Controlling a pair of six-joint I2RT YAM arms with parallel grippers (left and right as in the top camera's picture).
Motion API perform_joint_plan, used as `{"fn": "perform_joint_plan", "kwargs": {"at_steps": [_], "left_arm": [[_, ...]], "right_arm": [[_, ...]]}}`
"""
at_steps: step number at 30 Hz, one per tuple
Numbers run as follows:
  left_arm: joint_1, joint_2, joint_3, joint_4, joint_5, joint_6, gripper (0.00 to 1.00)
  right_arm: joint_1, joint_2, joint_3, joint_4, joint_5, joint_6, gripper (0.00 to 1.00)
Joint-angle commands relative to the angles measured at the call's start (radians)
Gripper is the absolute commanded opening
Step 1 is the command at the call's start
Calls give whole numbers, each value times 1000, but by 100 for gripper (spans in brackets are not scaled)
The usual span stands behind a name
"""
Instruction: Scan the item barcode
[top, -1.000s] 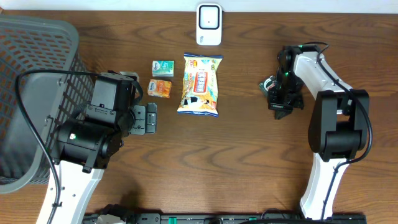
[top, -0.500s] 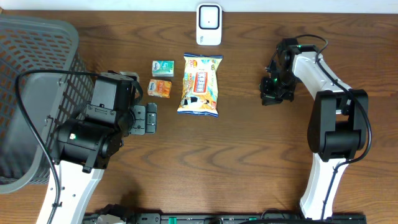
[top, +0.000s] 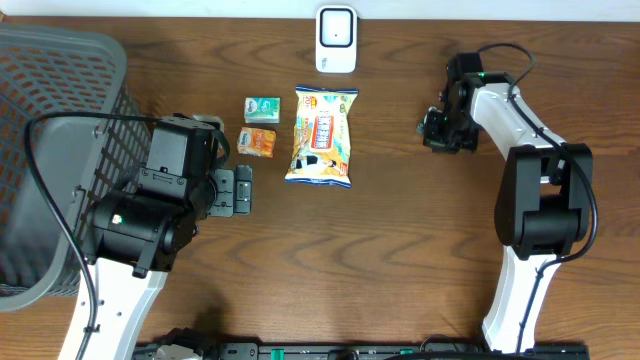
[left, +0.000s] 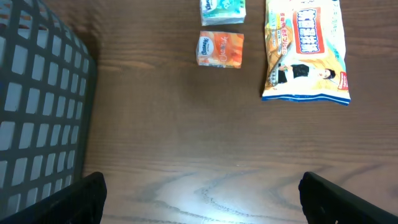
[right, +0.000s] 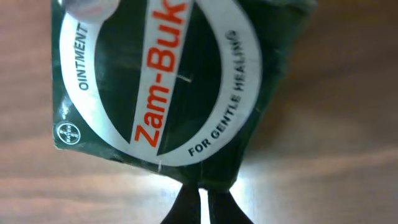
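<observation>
Right wrist view, right claw (right: 199, 198) shut empty against green Zam-Buk ointment box (right: 168, 81), toward desk's (top: 400, 250) far-right corner, left claw (left: 199, 199) wide open.

Dark wooden table (top: 380, 250), viewed from above. At the far edge, a white scanner (top: 336, 40); nearer, a snack packet (top: 322, 136) lying flat, with a small green pack (top: 262, 108) and a small orange pack (top: 258, 142) just beside it; at the left end, a grey mesh basket (top: 100, 45)

Ointment pack (right: 168, 81): red "Zam-Buk" is crossing its oval; "OINTMENT" and "FOR GENTLE HEALING" are curving along the white ring. Snack bag (left: 305, 50): print unreadable.
</observation>
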Motion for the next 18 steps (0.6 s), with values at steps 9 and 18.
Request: {"fn": "perform_joint_plan", "kwargs": {"at_steps": [9, 18], "left_arm": [[0, 3, 13, -5, -6, 1, 98], [0, 3, 13, -5, -6, 1, 98]], "right_arm": [[-8, 2, -5, 217, 243, 140, 23], [-13, 1, 146, 144, 242, 103, 45]]}}
